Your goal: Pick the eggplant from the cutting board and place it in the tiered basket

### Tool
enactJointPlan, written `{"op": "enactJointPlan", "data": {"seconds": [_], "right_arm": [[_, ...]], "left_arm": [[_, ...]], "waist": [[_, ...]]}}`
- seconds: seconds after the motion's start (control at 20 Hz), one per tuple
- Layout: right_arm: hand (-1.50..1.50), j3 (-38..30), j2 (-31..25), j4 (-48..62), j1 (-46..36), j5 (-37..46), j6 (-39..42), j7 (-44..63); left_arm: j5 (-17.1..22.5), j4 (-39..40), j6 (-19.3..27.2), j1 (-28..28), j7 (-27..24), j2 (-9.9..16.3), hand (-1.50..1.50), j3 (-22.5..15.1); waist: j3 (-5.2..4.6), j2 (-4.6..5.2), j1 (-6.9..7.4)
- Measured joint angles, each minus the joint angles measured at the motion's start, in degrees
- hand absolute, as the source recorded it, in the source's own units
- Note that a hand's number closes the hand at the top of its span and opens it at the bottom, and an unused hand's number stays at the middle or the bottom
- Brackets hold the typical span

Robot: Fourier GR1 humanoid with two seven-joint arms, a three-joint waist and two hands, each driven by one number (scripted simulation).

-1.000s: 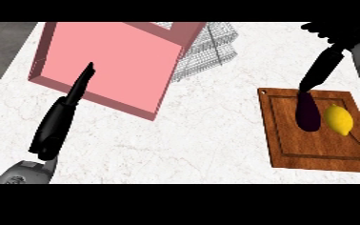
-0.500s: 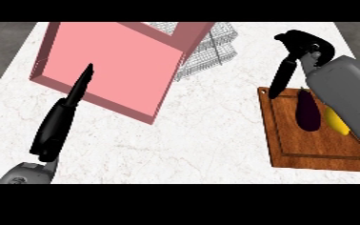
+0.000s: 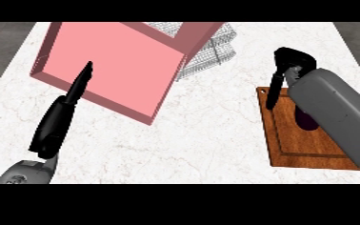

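The left forearm comes up from the bottom-left corner, the right one reaches in from the right edge. The left hand (image 3: 60, 117) is held above the white marble counter (image 3: 204, 124), fingers straight and relaxed, holding nothing, its tip lying over the big pink box (image 3: 116, 59).

On the other side sits the wooden cutting board (image 3: 281, 138). The grey right forearm (image 3: 330, 109) covers a lot of it. Just beside the arm a small dark purple bit shows on the board. That is the eggplant (image 3: 306, 120), and most of it is hidden. The right hand (image 3: 285, 74) is above the board's far corner. Its fingers point down at the board's edge and look mostly straight. They are not around the eggplant, so nothing is grabbed yet.

Farther back, behind the pink box, is the wire tiered basket (image 3: 207, 52). Only part of it peeks out.

The step now looks like reaching for the eggplant. To do it well, the hand should probably slide toward the purple part, come down over its middle, and close the fingers around it before lifting. Then it has to carry it across to the basket without bumping the box.

No words or labels can be seen on anything
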Motion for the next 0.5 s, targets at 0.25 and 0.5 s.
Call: {"op": "enactJointPlan", "data": {"seconds": [0.25, 0.5], "right_arm": [[-1.5, 0.1, 0.0, 0.6, 2.3, 1.5, 0.8, 0.0], [-1.5, -0.5, -0.5, 0.5, 3.8, 1.1, 3.0, -0.6]], "left_arm": [[-0.1, -0.8, -0.7, 0.7, 0.3, -0.1, 0.0, 0.9], [-0.8, -0.6, -1.1, 1.1, -0.2, -0.6, 0.0, 1.5]], "waist": [[0.0, -0.12, -0.22], [0.0, -0.14, -0.37]]}}
